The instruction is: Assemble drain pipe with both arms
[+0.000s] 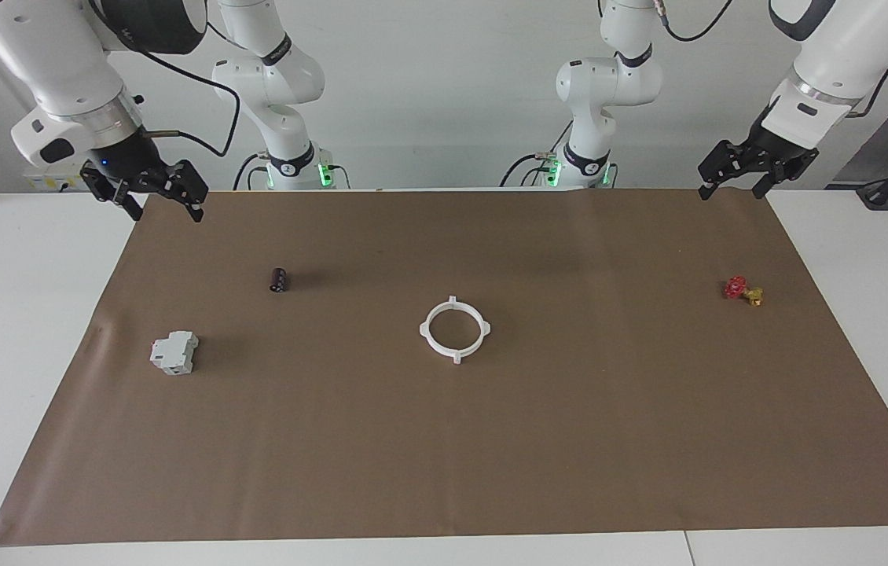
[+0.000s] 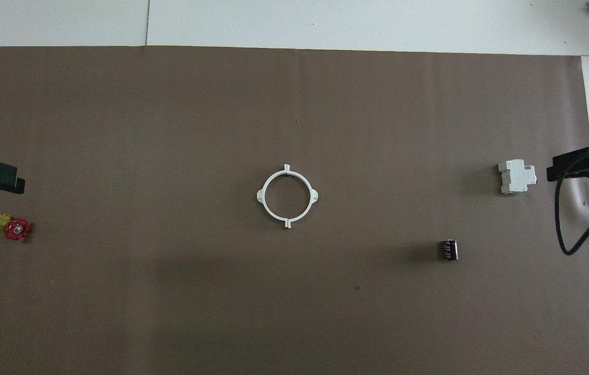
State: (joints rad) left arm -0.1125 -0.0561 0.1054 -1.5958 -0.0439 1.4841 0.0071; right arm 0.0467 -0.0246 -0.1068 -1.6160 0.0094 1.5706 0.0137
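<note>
White drain pipe (image 1: 454, 330) lies as one closed ring at the frame's centre, seemingly already joined, so the left gripper (image 1: 735, 185) and right gripper (image 1: 164, 203) wait spread in the upper corners.

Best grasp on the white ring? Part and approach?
Judging by its pose, the ring lies flat mid-mat, so come straight down and pinch the thin band between two tabs, one finger inside, one outside. The open centre leaves finger room. Both grippers, left and right, wait raised at the mat's ends.
</note>
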